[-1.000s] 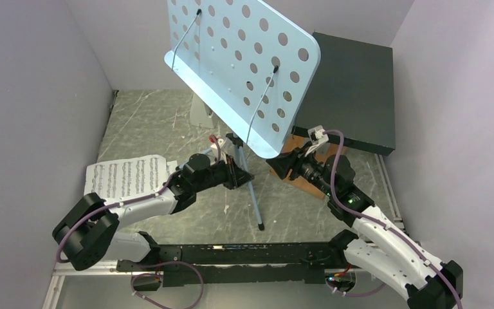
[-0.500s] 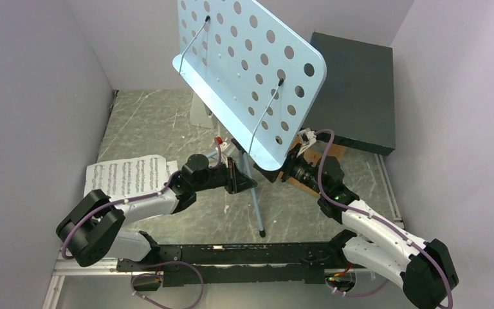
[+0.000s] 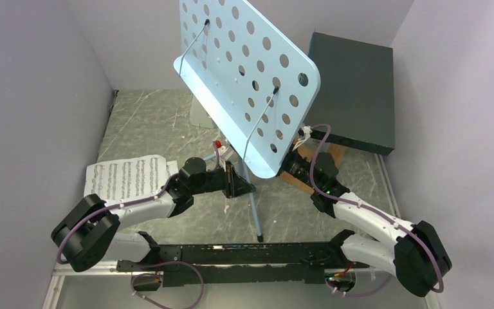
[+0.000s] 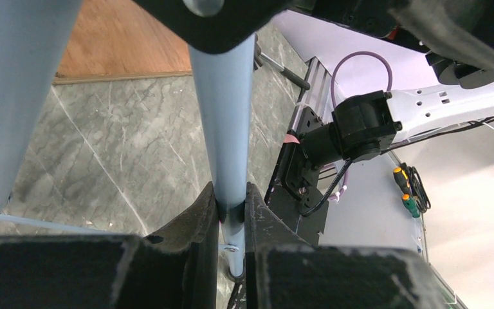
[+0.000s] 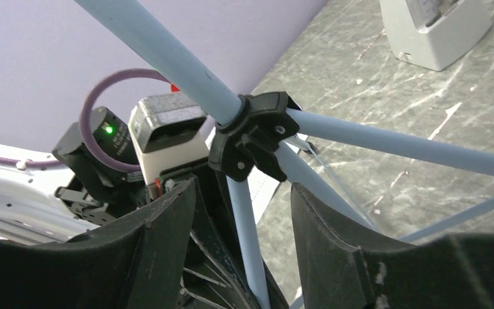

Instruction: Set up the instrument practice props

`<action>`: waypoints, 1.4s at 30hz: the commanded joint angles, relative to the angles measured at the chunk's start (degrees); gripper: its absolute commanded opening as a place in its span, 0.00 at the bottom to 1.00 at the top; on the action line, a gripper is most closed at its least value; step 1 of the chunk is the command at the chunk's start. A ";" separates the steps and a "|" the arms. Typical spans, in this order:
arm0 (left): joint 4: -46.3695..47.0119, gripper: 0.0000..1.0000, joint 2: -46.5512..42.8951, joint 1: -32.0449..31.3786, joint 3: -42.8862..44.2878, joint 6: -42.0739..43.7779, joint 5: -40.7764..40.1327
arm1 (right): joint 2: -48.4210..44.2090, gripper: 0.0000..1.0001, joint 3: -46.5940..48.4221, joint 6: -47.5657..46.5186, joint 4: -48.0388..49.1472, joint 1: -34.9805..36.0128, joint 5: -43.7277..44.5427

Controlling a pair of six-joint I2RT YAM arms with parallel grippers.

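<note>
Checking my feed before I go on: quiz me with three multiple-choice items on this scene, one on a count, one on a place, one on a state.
1. How many wire page holders cross the desk of the music stand? A two; B one; C four.
2. Where do the sheet-music pages lie? A on the stand's desk; B flat on the table; C on the floor.
3. The left gripper is: A open, touching nothing; B shut on the pages; C shut on a stand tube.
Key: 1 A, two light blue wires show on the desk; 2 B, the top view shows them flat, left of the stand; 3 C, the left wrist view shows it clamping the blue tube.
</note>
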 commanded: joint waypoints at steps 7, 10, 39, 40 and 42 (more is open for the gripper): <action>-9.15 0.00 0.76 -1.63 -3.15 3.02 5.25 | 3.14 0.40 7.24 8.76 -0.57 2.23 8.07; -8.78 0.00 -0.20 -1.63 -3.51 2.81 5.14 | 3.61 0.33 9.95 7.97 -7.53 3.93 12.14; -18.26 0.00 -15.81 -1.63 -8.49 2.50 4.66 | 4.47 0.43 9.10 5.62 -10.73 13.31 20.35; -17.90 0.00 -15.62 -1.63 -8.52 2.33 4.86 | 4.50 0.41 8.95 6.27 -10.44 13.31 19.68; -17.31 0.00 -15.11 -1.63 -8.47 2.07 5.17 | 4.70 0.37 8.87 7.82 -10.28 13.32 18.46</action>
